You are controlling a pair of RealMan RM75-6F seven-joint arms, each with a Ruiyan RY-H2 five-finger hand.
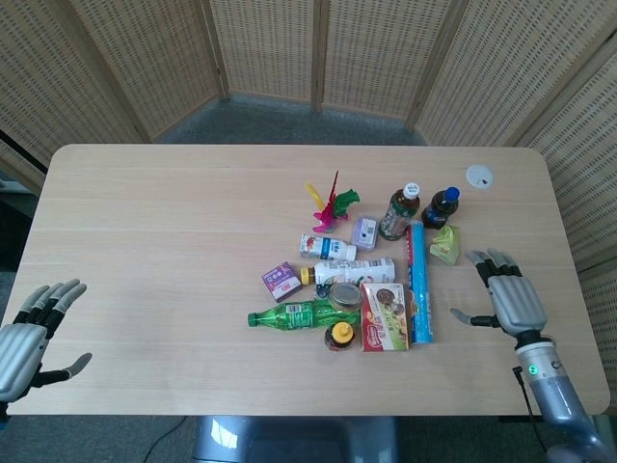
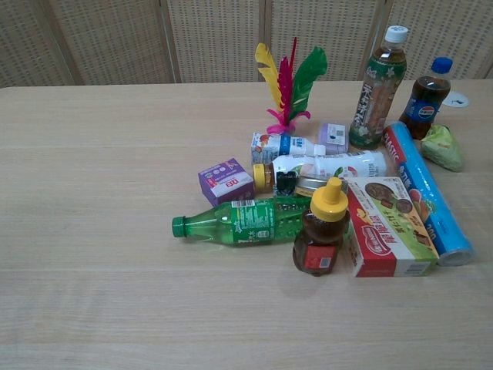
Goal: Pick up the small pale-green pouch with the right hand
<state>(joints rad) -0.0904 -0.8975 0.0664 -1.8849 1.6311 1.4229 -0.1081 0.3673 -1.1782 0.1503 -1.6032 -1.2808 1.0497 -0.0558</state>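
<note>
1. Your table (image 1: 164,241) carries a cluster of goods right of centre, and both hands sit at its near edge
2. The blue roll (image 1: 418,285) lies lengthwise from far to near, with the red snack box (image 1: 385,315) touching its left side
3. The green bottle (image 1: 301,314) lies on its side at the near left of the cluster, just beside the upright honey bottle (image 2: 322,228)
4. Your right hand (image 1: 508,301) hovers near the right edge with nothing in it, fingers spread and pointing away from you
5. Your left hand (image 1: 27,333) is at the near left corner, fingers apart, holding nothing
6. The pale-green pouch (image 1: 444,243) rests on the table just right of the roll's far end, near the cola bottle (image 1: 441,206), just left of your right hand's fingertips
</note>
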